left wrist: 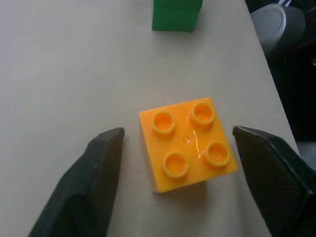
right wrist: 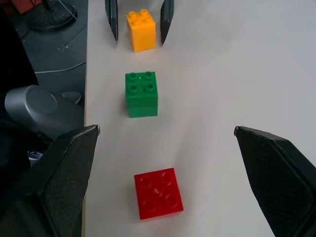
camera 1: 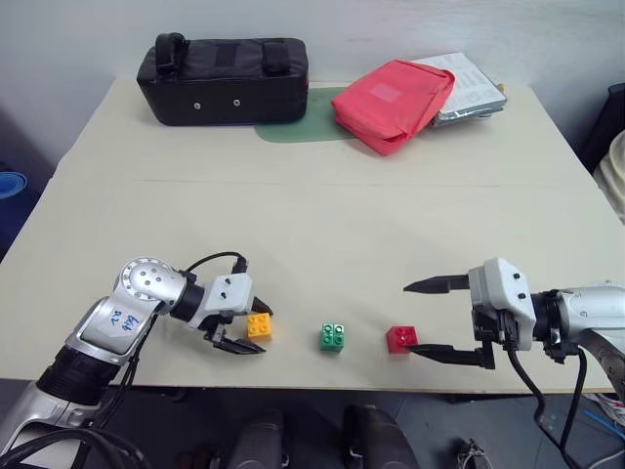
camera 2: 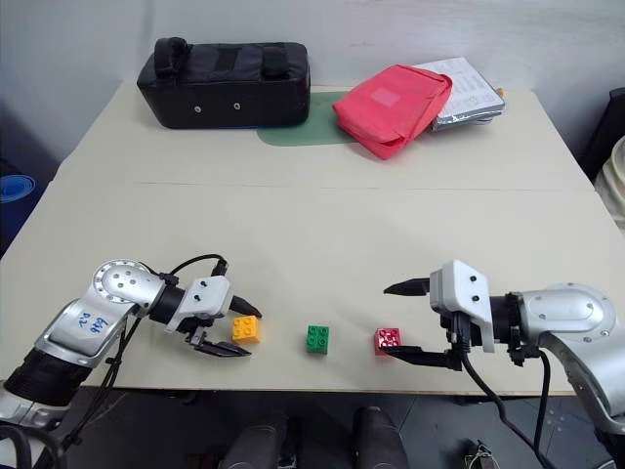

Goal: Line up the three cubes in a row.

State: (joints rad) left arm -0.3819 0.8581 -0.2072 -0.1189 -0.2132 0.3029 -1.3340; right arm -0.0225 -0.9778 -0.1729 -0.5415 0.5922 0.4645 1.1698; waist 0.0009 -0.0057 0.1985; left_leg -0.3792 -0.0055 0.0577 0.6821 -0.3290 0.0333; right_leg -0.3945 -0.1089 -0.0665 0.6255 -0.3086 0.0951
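Left gripper (camera 1: 244,327) — spread astride yellow-orange cube (camera 1: 259,325)

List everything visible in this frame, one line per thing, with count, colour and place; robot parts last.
Yellow cube: 1, yellow-orange, near table edge, between the left gripper's fingers, gaps on both sides.
Green cube: 1, green, near edge, middle of the three.
Red cube: 1, red, near edge, by the right gripper's lower finger.
Table: 1, beige.
Case: 1, black, far left of table.
Pouch: 1, red, far side, right of the case.
Mat: 1, green, under case and pouch.
Papers: a stack, white and grey, behind the pouch.
Left gripper: 1, black fingers, open around the yellow cube.
Right gripper: 1, black fingers, open, beside the red cube.
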